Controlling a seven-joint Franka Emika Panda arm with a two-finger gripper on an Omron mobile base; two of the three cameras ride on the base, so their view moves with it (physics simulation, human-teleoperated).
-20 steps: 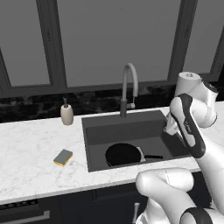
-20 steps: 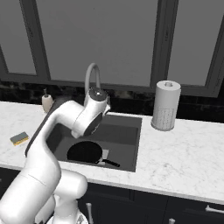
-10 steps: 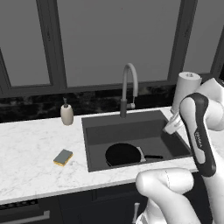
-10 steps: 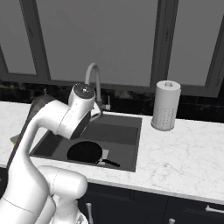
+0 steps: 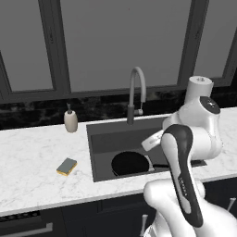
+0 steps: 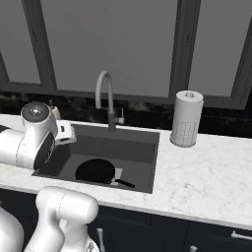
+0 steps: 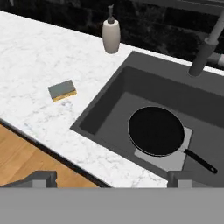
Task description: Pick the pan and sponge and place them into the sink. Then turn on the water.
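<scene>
The black pan (image 7: 156, 130) lies flat on the bottom of the dark sink (image 7: 103, 114), its handle pointing toward the basin's right side. The sponge (image 7: 62, 89) rests on the white marble counter left of the basin, grey top up. My gripper (image 7: 111, 179) hovers high above the counter's front edge, open, with nothing between its widely spaced fingertips (image 7: 41, 178). From the left base view, the pan (image 5: 129, 163) sits in the sink (image 5: 107, 139), the sponge (image 5: 67, 166) lies left of it, and my hand is above the basin. No water runs from the faucet (image 5: 135, 92).
A beige soap dispenser (image 5: 70, 120) stands at the back of the counter, left of the sink. A white paper towel roll (image 6: 187, 118) stands on the counter to the right. Dark windows and a black backsplash run behind. My folded arm fills the near side.
The arm has swung leftward across the sink, carrying the open hand from the basin's right side toward its middle. Pan and sponge have stayed where they were.
</scene>
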